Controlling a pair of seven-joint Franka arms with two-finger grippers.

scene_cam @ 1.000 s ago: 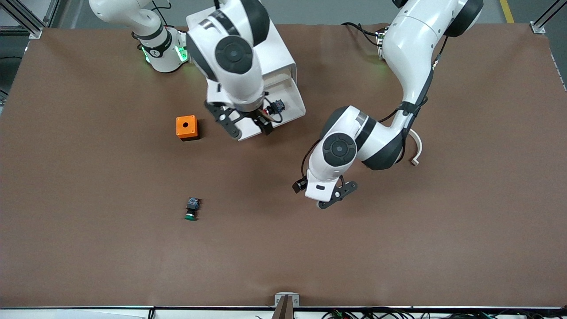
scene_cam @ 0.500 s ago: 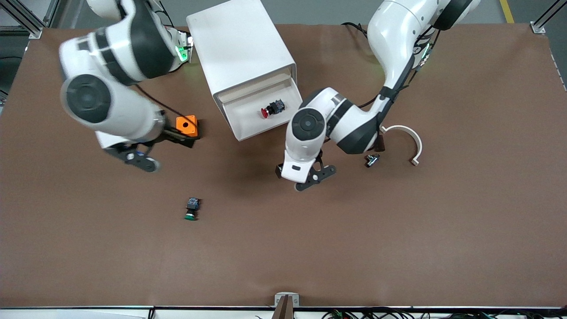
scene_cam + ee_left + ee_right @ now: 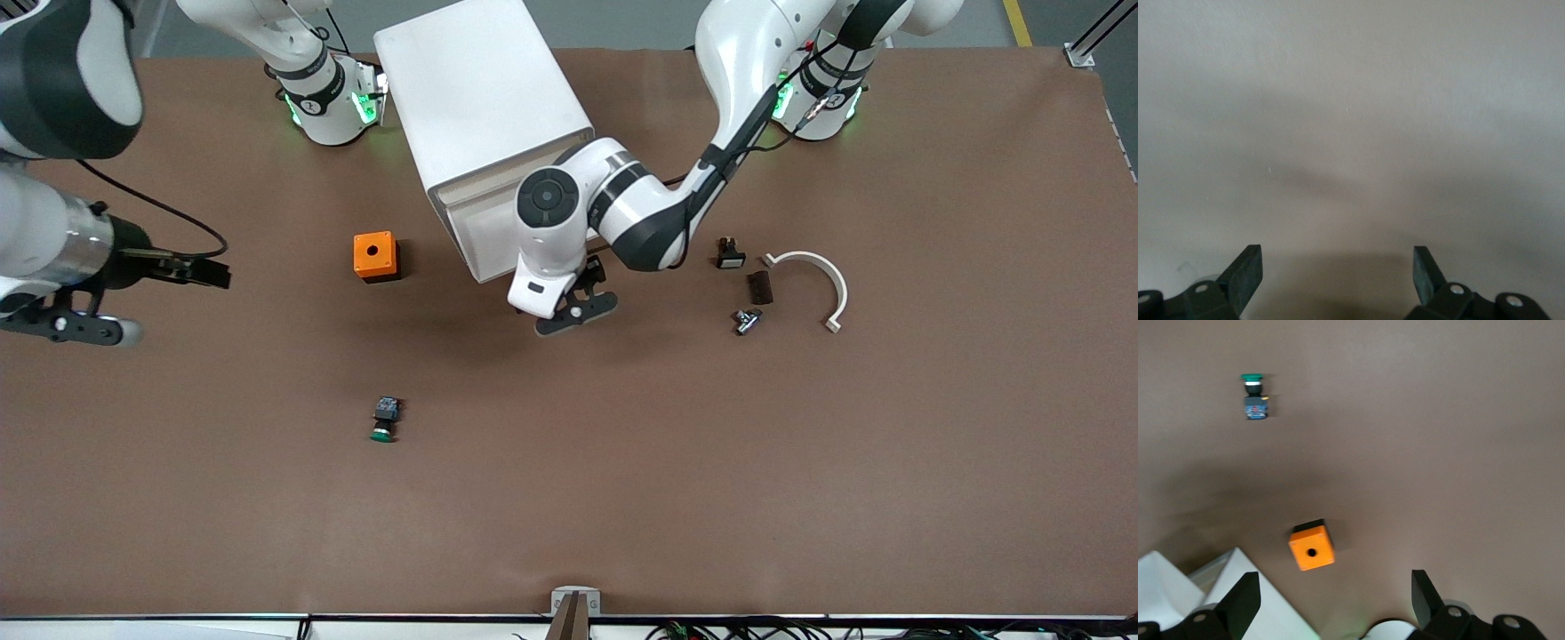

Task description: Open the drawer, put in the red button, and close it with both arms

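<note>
The white cabinet (image 3: pixel 484 116) stands between the two arm bases with its top drawer (image 3: pixel 476 233) pulled out. The left arm's wrist covers most of the tray, so the red button is hidden. My left gripper (image 3: pixel 578 307) is open at the drawer's front edge. In the left wrist view only a plain pale surface shows past the empty left gripper (image 3: pixel 1338 273). My right gripper (image 3: pixel 182 304) is open and empty, raised over the table at the right arm's end. Ahead of the right gripper (image 3: pixel 1336 597) in its wrist view lies a corner of the cabinet (image 3: pixel 1238 600).
An orange box (image 3: pixel 375 256) (image 3: pixel 1311 547) sits beside the cabinet toward the right arm's end. A green-capped button (image 3: pixel 384 420) (image 3: pixel 1253 397) lies nearer the camera. Small black parts (image 3: pixel 729 255) and a curved white piece (image 3: pixel 822 276) lie toward the left arm's end.
The right arm left the red button in the drawer and swung up and away toward its end of the table. The left arm moved in to the drawer's front and now covers the button.
</note>
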